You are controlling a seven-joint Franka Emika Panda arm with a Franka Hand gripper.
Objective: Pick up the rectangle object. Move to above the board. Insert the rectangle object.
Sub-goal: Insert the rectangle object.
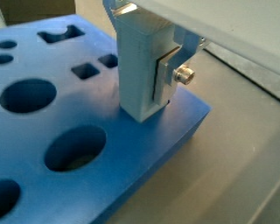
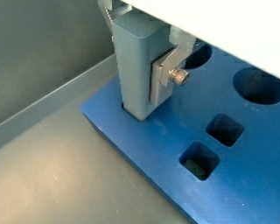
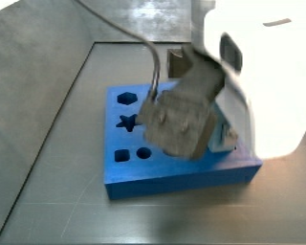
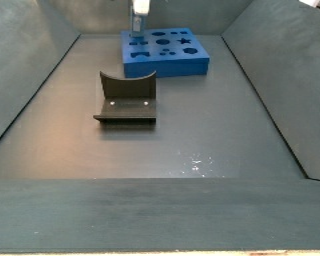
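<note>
The rectangle object [image 1: 140, 66], a long slim pale blue-grey bar with smooth faces, stands upright with its long axis pointing straight down at the board [image 1: 130, 166], the thick bright-blue slab with dark cut-out holes. In both wrist views its lower end meets the slab's top close to one corner edge, at a slot whose dark edge shows beside it; I cannot tell whether it has sunk in at all. The star, round and square holes all lie away from that corner, toward the slab's middle.

The pincer [image 2: 154, 66] hangs directly above the board, clamped on the bar's upper part: a flat silver finger plate [image 2: 168, 72] with a screw presses against one side face, and the bar fills the gap between the plates. Seen from a side view, the pincer [image 4: 139, 12] is over the far edge of the board [image 4: 163, 50], while the dark L-shaped fixture [image 4: 125, 100] stands apart, nearer the camera on the desk.

To my eye, the insert depends on the bar staying plumb over its matching hole.
</note>
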